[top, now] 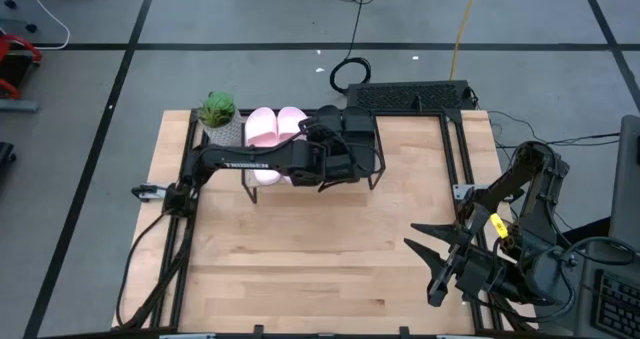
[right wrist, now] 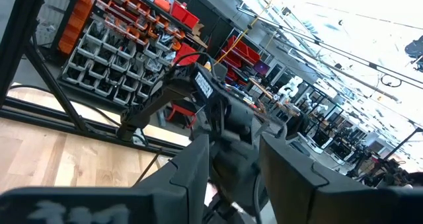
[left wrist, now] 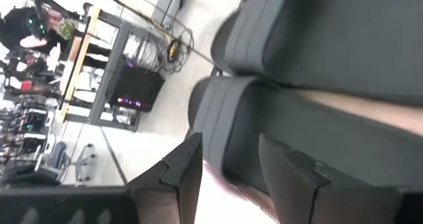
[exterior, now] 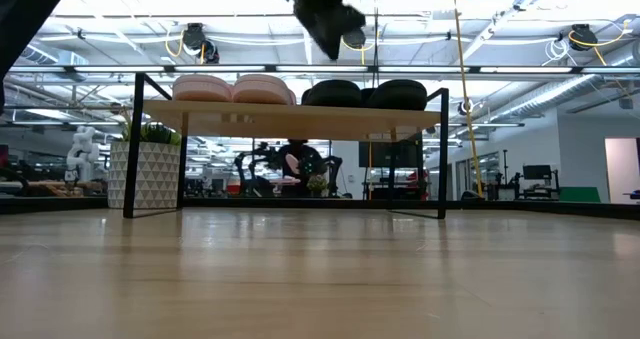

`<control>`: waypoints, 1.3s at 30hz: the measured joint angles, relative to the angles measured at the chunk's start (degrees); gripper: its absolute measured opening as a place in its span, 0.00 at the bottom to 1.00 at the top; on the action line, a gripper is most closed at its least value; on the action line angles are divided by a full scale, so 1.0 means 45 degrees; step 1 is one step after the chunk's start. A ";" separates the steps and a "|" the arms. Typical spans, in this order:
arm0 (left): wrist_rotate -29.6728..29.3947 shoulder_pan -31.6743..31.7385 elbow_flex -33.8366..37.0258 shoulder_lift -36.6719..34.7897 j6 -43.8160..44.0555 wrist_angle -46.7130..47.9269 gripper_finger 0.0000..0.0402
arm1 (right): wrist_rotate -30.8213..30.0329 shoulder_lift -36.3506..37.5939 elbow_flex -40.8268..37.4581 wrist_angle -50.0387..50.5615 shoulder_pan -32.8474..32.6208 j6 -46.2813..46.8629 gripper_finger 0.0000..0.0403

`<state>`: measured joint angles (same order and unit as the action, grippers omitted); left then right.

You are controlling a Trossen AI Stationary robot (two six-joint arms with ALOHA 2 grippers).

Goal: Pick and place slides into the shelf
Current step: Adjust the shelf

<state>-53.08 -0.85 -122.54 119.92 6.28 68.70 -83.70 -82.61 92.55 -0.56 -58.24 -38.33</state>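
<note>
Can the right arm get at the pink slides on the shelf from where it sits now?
Probably not easily. The right gripper waits open at the table's near right corner, while the left arm stretches across the shelf beside the pink slides, blocking that approach.

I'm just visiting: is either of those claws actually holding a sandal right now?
No. The left gripper hangs open above the black sandals on the shelf; the right gripper waits open, empty.

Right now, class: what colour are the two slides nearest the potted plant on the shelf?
Pale pink slides, next to the potted plant; clearest in the high view.
</note>
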 joint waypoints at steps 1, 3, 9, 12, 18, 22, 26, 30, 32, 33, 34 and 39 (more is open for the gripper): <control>-0.0008 -0.0114 -0.0230 -0.0003 0.0022 0.0128 0.39 | 0.0000 0.0000 0.0000 0.0002 0.0002 0.0000 0.31; -0.0015 -0.0398 -0.0653 -0.0010 0.0155 0.0603 0.39 | -0.0018 0.0000 0.0001 0.0002 0.0000 -0.0005 0.31; 0.0060 -0.1805 -0.2006 -0.0010 0.1737 0.3891 0.39 | -0.0112 0.0000 0.0000 0.0176 0.0000 0.0011 0.31; 0.0608 -0.2719 -0.2093 -0.0048 0.3228 0.4696 0.39 | -0.0125 0.0000 0.0001 0.0559 0.0000 0.0037 0.31; 0.2405 -0.4773 -0.2040 -0.1136 0.4090 0.4736 0.38 | -0.1000 0.0001 0.0005 0.0679 0.0000 0.0833 0.31; 0.2426 -0.6006 -0.2021 -0.1718 0.5402 0.4722 0.38 | -0.1098 0.0019 -0.0325 0.0542 0.0000 0.1347 0.31; 0.3016 -0.7290 -0.1924 -0.1972 0.6933 0.4723 0.38 | -0.1068 0.0019 -0.1187 0.0461 0.0000 0.1643 0.31; 0.3070 -0.8524 -0.1261 -0.1914 0.8176 0.4708 0.38 | -0.1099 0.0010 -0.2178 0.0471 0.0000 0.2359 0.31; 0.3084 -0.9000 -0.0463 -0.1948 0.9233 0.4717 0.38 | -0.1137 0.0010 -0.2586 0.0463 0.0000 0.2724 0.31; 0.3101 -0.9230 0.0050 -0.1948 0.9900 0.4735 0.38 | -0.1184 0.0009 -0.2763 0.0462 0.0000 0.2937 0.31; 0.3118 -0.9430 0.0597 -0.1935 1.0650 0.4719 0.38 | -0.1311 0.0000 -0.2909 0.0466 0.0000 0.3108 0.31; 0.3138 -1.0317 0.3767 -0.1909 1.4684 0.4736 0.38 | -0.1379 0.0000 -0.3535 0.0418 0.0000 0.3841 0.31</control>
<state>-38.96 -47.27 -105.59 111.33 72.36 90.01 -89.91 -82.61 76.65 1.32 -58.24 -21.04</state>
